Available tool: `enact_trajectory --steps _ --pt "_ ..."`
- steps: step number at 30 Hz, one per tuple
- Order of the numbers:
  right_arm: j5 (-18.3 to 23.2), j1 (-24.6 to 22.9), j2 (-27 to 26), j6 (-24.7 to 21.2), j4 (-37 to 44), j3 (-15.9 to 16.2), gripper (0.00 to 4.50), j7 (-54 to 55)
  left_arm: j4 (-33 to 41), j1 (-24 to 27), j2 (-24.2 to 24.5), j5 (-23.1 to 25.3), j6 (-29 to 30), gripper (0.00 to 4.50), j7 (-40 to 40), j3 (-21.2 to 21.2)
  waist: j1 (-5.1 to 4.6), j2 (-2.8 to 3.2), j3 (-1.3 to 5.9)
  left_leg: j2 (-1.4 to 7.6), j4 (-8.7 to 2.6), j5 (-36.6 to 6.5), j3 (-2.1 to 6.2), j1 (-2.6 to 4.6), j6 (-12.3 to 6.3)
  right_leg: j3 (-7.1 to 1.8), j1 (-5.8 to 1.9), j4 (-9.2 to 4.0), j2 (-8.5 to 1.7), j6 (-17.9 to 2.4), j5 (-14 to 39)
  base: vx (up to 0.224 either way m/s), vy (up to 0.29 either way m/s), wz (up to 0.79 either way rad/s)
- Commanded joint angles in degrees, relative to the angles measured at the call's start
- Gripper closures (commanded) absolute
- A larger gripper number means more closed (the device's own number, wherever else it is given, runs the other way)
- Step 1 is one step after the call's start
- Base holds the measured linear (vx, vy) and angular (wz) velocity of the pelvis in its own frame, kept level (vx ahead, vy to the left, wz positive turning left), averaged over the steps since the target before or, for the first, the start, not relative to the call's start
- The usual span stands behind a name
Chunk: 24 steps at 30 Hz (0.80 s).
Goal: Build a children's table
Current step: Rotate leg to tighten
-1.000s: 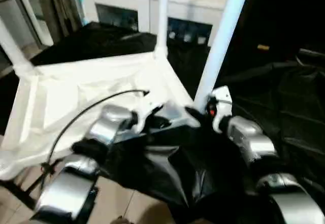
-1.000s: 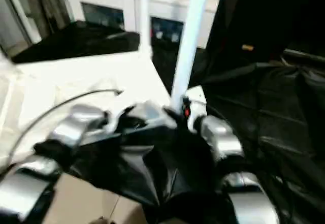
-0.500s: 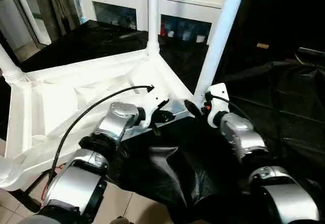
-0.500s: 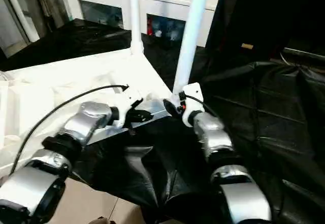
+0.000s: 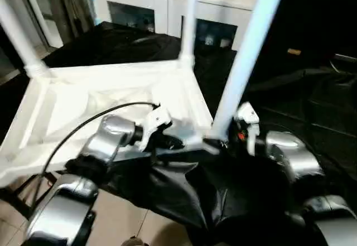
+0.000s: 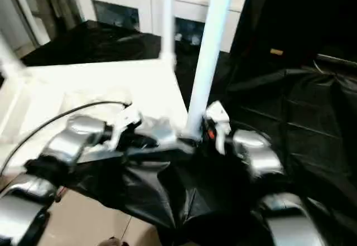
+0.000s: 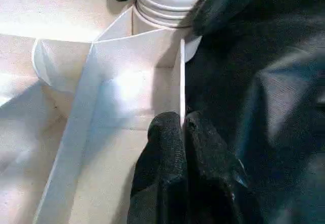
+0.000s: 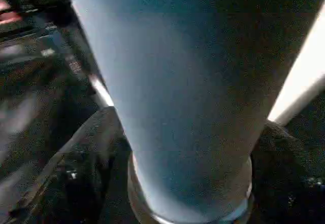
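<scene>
White plastic tabletop (image 5: 106, 98) lies upside down on the black-draped bench, three legs standing in view. You are seating the near-corner leg (image 5: 240, 73); next it likely needs pressing or twisting home, so keep the top pinned. Your left gripper (image 7: 182, 132) is pinched tight on the thin rim wall. Your right gripper (image 8: 188, 158) stands wide, fingers (image 8: 89, 158) either side of that leg's base.
</scene>
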<state>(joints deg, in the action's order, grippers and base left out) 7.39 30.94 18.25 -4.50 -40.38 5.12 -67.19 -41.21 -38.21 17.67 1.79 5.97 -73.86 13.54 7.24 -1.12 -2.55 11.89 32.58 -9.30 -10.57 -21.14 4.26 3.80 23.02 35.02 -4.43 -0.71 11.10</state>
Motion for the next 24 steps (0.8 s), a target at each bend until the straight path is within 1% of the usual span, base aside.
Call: enact_trajectory --steps 1,3,5,7,8,9,12,14,15,18,19,20,21,22,23,24 --pt "1.01 -1.2 -0.52 -2.25 3.0 4.07 0.86 -6.18 3.08 -0.04 -0.79 -2.84 -0.21 4.5 -1.96 -0.04 0.08 -0.57 3.24 1.81 -3.36 -11.55 0.23 0.6 -3.65 -2.4 -2.94 -4.03 -3.86 -12.51 9.64 0.0 0.0 0.0" --pt "0.99 -1.49 -0.18 -2.75 3.65 4.4 1.1 -7.04 3.52 0.16 -0.51 -2.89 -0.02 4.5 -2.33 -0.07 0.2 -0.57 3.25 1.83 -3.34 -11.61 0.19 0.7 -3.48 -2.45 -2.84 -4.08 -3.91 -12.42 9.94 0.0 0.0 0.0" --pt "1.13 -1.81 0.12 -3.36 4.42 4.67 1.17 -7.62 3.93 0.35 -0.33 -2.93 0.17 4.5 -2.59 -0.1 0.3 -0.55 3.2 1.82 -3.38 -11.63 0.19 0.74 -3.16 -2.46 -2.75 -4.13 -3.9 -12.37 10.4 0.0 0.0 0.0" --pt "1.83 -2.42 0.44 -4.86 6.1 4.88 1.44 -8.22 4.45 0.57 -0.01 -3.17 0.36 4.5 -2.95 0.13 0.6 -0.58 3.25 1.81 -3.33 -11.27 0.15 0.81 -3.02 -2.51 -2.7 -4.05 -3.85 -12.22 9.85 0.0 0.0 0.0" --pt "1.88 -2.45 0.44 -5.01 6.22 4.89 1.44 -8.26 4.48 0.59 -0.01 -3.19 0.38 4.5 -2.96 0.14 0.62 -0.58 3.24 1.79 -3.37 -11.18 0.18 0.77 -2.99 -2.48 -2.75 -4.03 -3.85 -12.17 9.87 0.0 0.0 0.0" --pt "2.07 -2.63 0.43 -5.66 6.79 4.92 1.53 -8.42 4.68 0.69 0.0 -3.24 0.48 4.5 -2.97 0.17 0.69 -0.52 3.28 1.77 -3.34 -11.22 0.17 0.81 -2.95 -2.48 -2.73 -4.06 -3.87 -12.14 9.97 0.0 0.0 0.0" --pt "2.08 -2.94 0.26 -6.36 7.55 4.94 1.76 -8.39 4.74 0.73 -0.3 -3.02 0.61 4.5 -2.49 0.02 0.72 -0.6 3.3 1.74 -3.33 -10.95 0.19 0.73 -2.77 -2.45 -2.76 -4.02 -3.85 -11.88 9.94 0.0 0.0 0.0" --pt "1.68 -3.31 -0.61 -6.71 7.42 4.66 1.8 -6.29 3.9 0.26 -1.38 -2.49 0.95 4.5 0.21 -0.69 0.72 -0.61 3.29 1.73 -3.33 -10.93 0.19 0.74 -2.69 -2.44 -2.73 -4.04 -3.86 -11.86 10.03 0.0 0.0 0.0" --pt "1.68 -3.31 -0.61 -6.71 7.42 4.66 1.8 -6.29 3.9 0.26 -1.38 -2.49 0.95 4.5 0.21 -0.69 0.73 -0.61 3.34 1.75 -3.3 -10.83 0.17 0.77 -2.65 -2.46 -2.74 -4.02 -3.88 -11.85 9.86 0.0 0.0 0.0" --pt "-0.84 -2.16 -3.79 -4.61 3.02 2.74 1.82 4.74 0.87 -1.77 -3.73 -1.6 1.65 4.5 6.85 -2.07 0.63 -0.66 3.16 1.66 -3.39 -11.48 0.18 0.77 -2.09 -2.49 -2.53 -4.25 -3.98 -11.5 11.79 0.0 0.0 0.0" --pt "-2.1 -1.13 -5.24 -4.47 0.4 1.85 1.82 10.79 -0.65 -2.76 -4.7 -0.92 1.75 4.5 10.05 -2.41 0.29 -0.63 3.05 1.43 -3.58 -12.99 0.33 1.01 -0.65 -2.53 -2.33 -4.72 -4.11 -10.65 15.65 0.0 0.0 0.0" --pt "-2.89 -0.45 -6.18 -4.59 -1.25 1.29 1.82 14.83 -1.61 -3.4 -5.33 -0.45 1.85 4.5 12.18 -2.63 0.26 -0.6 3.07 1.41 -3.64 -13.51 0.44 1.08 -0.23 -2.49 -2.39 -4.78 -4.19 -10.28 16.97 0.0 0.0 0.0" --pt "-3.19 0.45 -7.49 -4.72 -3.36 0.21 1.83 19.62 -2.98 -4.3 -6.23 0.11 1.93 4.5 14.87 -2.85 0.12 -0.56 3.02 1.46 -3.74 -13.85 0.5 1.08 0.09 -2.51 -2.35 -4.88 -4.2 -9.96 17.95 0.0 0.0 0.0" --pt "-3.11 1.58 -9.36 -5.02 -5.79 -1.46 1.83 25.75 -4.94 -5.62 -7.62 0.78 2.04 4.5 18.79 -3.2 0.05 -0.58 3.12 1.49 -3.79 -13.95 0.5 1.23 0.64 -2.59 -2.23 -4.95 -4.18 -9.47 18.35 0.0 0.0 0.0" --pt "-2.92 2.22 -10.42 -5.2 -7.07 -2.39 1.83 29.0 -6.1 -6.44 -8.54 1.04 2.23 4.5 21.17 -3.49 -0.17 -0.49 3.05 1.46 -3.89 -14.55 0.62 1.23 1.08 -2.57 -2.21 -5.0 -4.15 -9.33 18.68 0.0 0.0 0.0" --pt "-2.8 2.84 -11.57 -5.28 -8.2 -3.22 1.83 32.38 -7.13 -7.24 -9.59 1.13 2.49 4.5 23.08 -3.71 -0.3 -0.58 3.15 1.41 -3.89 -14.17 0.61 1.09 1.25 -2.6 -2.37 -4.89 -4.14 -9.26 18.04 0.0 0.0 0.0"
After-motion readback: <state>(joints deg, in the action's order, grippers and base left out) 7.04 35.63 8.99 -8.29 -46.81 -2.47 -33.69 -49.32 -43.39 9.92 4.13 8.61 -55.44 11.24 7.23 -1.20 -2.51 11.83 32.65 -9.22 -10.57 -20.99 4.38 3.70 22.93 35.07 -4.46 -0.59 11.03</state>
